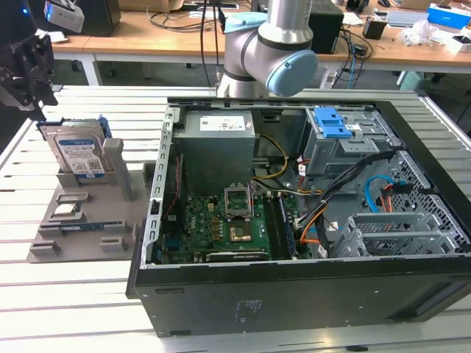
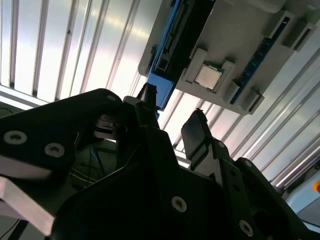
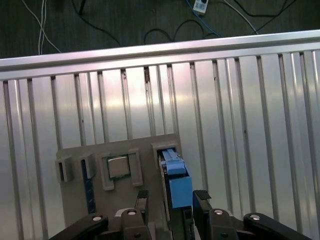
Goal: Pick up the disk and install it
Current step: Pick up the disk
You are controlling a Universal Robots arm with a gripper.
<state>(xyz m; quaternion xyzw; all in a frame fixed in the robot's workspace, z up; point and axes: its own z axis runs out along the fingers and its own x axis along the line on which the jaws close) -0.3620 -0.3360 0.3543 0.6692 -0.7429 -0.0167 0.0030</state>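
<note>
Table [image 1: 73,309]: holder [image 1: 110,213] sits at the exterior view's left, with the computer case [image 1: 294,301] just beside it on the right. Disk [image 1: 77,151] stands upright in the holder's far slot. Chip [image 1: 65,212] lies in a nearer pocket. Gripper [image 1: 38,109] hangs above the disk, apart from it. Inside the case: power supply [image 1: 217,136] far left, board [image 1: 221,220] nearer.

There's the flat silver metal disk [image 1: 70,131], dull sheen on its casing, smooth white-and-blue paper label [image 1: 79,158] on the face. Its blue plastic bracket [image 3: 179,189] looks smooth and matt. Grey plastic holder tray [image 1: 92,213], matt too. Ribbed metal table [image 1: 73,294] gleams bright; black gripper [image 3: 172,200], matt.
</note>
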